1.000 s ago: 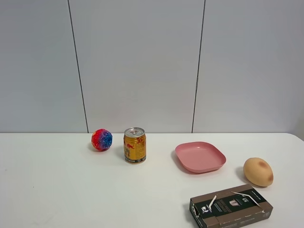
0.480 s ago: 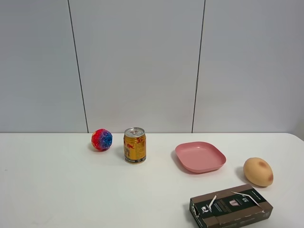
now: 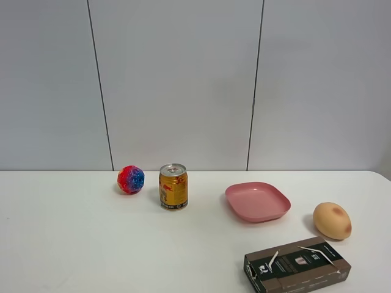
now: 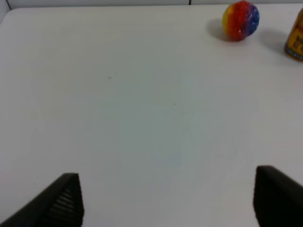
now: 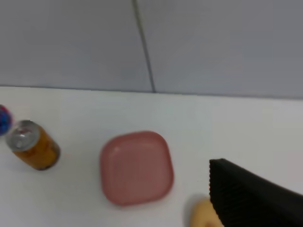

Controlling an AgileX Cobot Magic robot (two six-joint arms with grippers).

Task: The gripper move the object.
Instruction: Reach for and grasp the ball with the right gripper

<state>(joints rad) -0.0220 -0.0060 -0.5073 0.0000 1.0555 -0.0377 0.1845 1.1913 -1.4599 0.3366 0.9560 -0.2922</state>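
Observation:
The object, a small ball (image 3: 131,179) mottled red, blue and purple, rests on the white table at the back left, just left of a gold can (image 3: 173,187). Neither gripper shows in the exterior high view. In the left wrist view the ball (image 4: 241,20) lies far ahead of my left gripper (image 4: 170,196), whose two black fingertips stand wide apart with nothing between them. In the right wrist view only one black finger (image 5: 251,198) shows, and the ball (image 5: 2,120) is a sliver at the picture's edge.
A pink plate (image 3: 257,201) sits right of the can. A tan egg-shaped thing (image 3: 332,220) lies further right. A dark box (image 3: 296,265) lies at the front right. The grey panelled wall stands behind the table (image 3: 73,244).

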